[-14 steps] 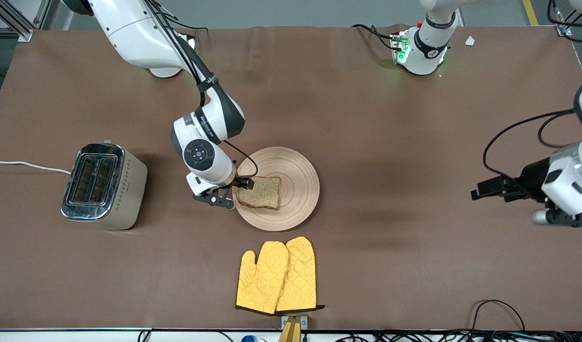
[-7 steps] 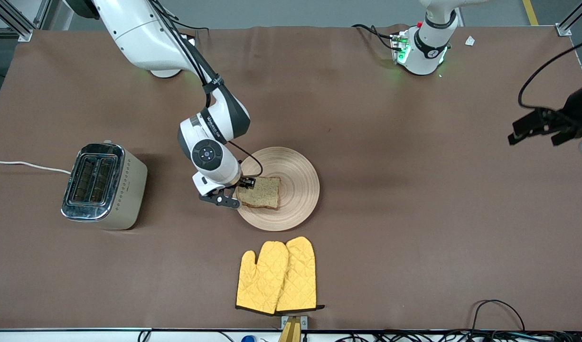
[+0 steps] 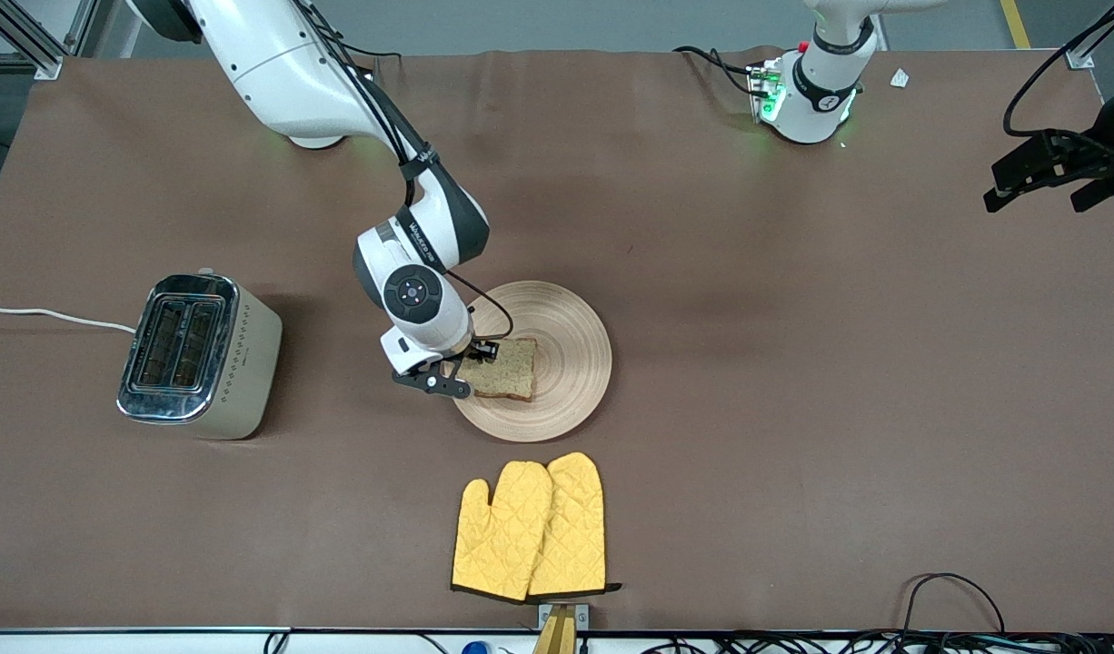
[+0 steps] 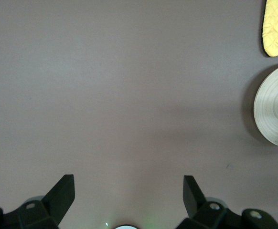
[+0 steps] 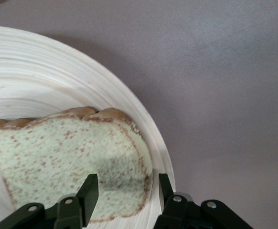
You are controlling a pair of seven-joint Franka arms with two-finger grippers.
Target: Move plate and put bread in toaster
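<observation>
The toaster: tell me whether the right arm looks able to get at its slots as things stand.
Probably yes. The toaster stands alone toward the right arm's end of the table, slots facing up, nothing over them or between it and the plate, where the right pincer sits at the bread edge.

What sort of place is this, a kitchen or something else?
Probably a robotics lab staged like a kitchen: two robot arms bolted to a cloth-covered table, a toaster, bread on a wooden plate, and cables along the edge.

A robotics lab: two white robot arms [image 3: 284,64] stand bolted along the upper edge of a table [image 3: 793,409] under brown cloth, aluminium framing [image 3: 30,36] at upper left, loose cables [image 3: 957,618] along the bottom edge.
</observation>
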